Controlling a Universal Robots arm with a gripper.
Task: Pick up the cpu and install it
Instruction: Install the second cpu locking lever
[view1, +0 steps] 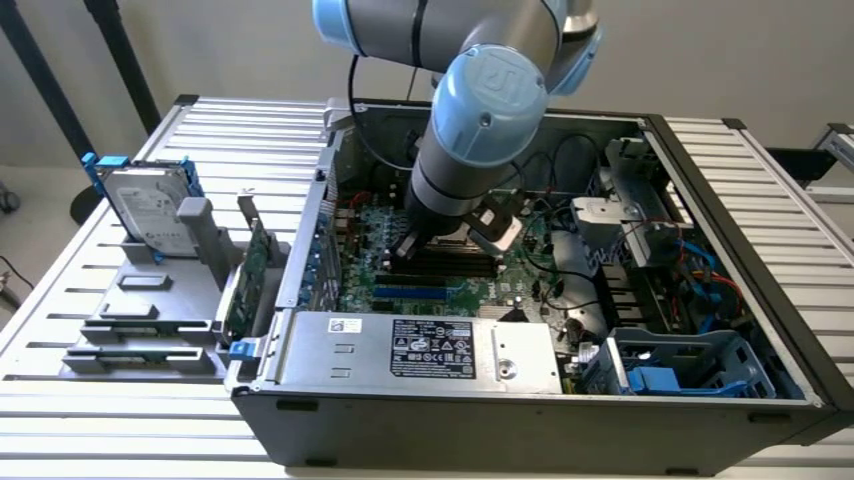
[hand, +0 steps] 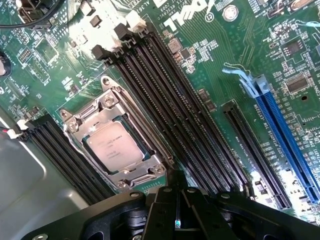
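A Universal Robots arm (view1: 474, 130) reaches down into an open desktop computer case (view1: 694, 400) lying on its side on a slatted metal counter (view1: 240, 125). The wrist is poised over the green motherboard (hand: 210, 60), close above the processor socket (hand: 112, 137).

The cpu (hand: 114, 144), a small square chip with a silver-grey top, sits flat inside the socket's metal frame, seated squarely between the frame's edges. Banks of black memory slots (hand: 170, 110) run alongside the socket on either side, and a long blue expansion slot (hand: 285, 135) lies farther off on the board.

The tool (hand: 177, 222), seen from the wrist view as a black body at the edge of the picture, has its fingers drawn together with nothing between them. It hangs just beside the socket, clear of the chip.

In the exterior view, a silver power supply box with a black label (view1: 427, 350) fills the near wall of the case. At that view's left, outside the case, a silver hard drive in blue brackets (view1: 140, 210) stands upright in a grey holder (view1: 140, 335) on the counter, with a green expansion card (view1: 247, 280) propped on edge between the holder and the case. Blue and black cables (view1: 701, 265) trail through the drive bays at the exterior view's right.
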